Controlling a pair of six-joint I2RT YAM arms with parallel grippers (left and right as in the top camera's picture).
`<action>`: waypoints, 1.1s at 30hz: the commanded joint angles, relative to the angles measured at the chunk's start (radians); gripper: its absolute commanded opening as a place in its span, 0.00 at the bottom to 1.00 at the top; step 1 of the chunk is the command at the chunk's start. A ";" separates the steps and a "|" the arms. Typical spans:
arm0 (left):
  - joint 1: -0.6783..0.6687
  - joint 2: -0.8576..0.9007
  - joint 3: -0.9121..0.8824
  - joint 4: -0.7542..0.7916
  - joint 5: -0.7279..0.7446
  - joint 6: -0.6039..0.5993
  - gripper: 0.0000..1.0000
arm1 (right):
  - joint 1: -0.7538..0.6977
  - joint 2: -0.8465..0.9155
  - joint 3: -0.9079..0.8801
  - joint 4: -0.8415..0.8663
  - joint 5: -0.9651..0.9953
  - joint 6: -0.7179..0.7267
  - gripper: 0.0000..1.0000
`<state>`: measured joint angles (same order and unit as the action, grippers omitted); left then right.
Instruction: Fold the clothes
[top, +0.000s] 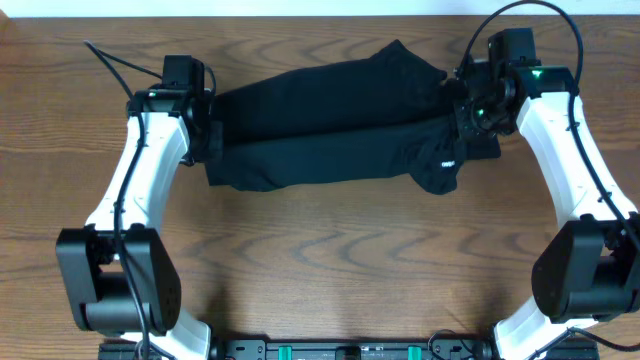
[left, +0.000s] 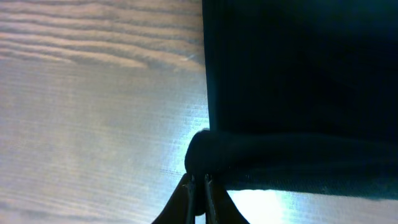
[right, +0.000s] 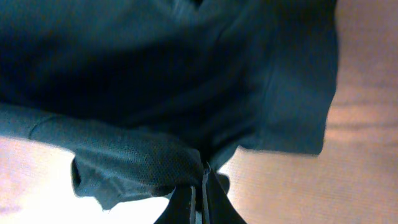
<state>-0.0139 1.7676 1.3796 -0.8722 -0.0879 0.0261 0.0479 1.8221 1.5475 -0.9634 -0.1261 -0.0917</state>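
Overhead view shows one black shirt (top: 330, 130) lying across the far side of one brown wooden worktop (top: 320, 260). It is folded into a long shape. Two tools hold it. The left tool (left: 198, 186) is pressed together, pinching the shirt's left edge. The right tool (right: 200, 183) is pressed together too, pinching bunched cloth at the right end.

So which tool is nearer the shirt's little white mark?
The right tool; the white mark sits on the shirt just by it. The left tool pinches the far end.
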 joint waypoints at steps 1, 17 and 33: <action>0.008 0.029 0.002 0.020 -0.008 0.002 0.06 | -0.015 0.027 -0.003 0.042 -0.010 -0.033 0.01; 0.008 0.045 0.002 0.105 0.029 0.006 0.06 | -0.010 0.133 -0.005 0.100 -0.021 -0.037 0.01; -0.003 0.085 0.002 0.220 0.081 0.006 0.63 | -0.012 0.162 -0.004 0.149 -0.021 -0.035 0.68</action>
<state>-0.0154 1.8183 1.3796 -0.6510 -0.0204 0.0299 0.0433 1.9793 1.5471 -0.8150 -0.1421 -0.1211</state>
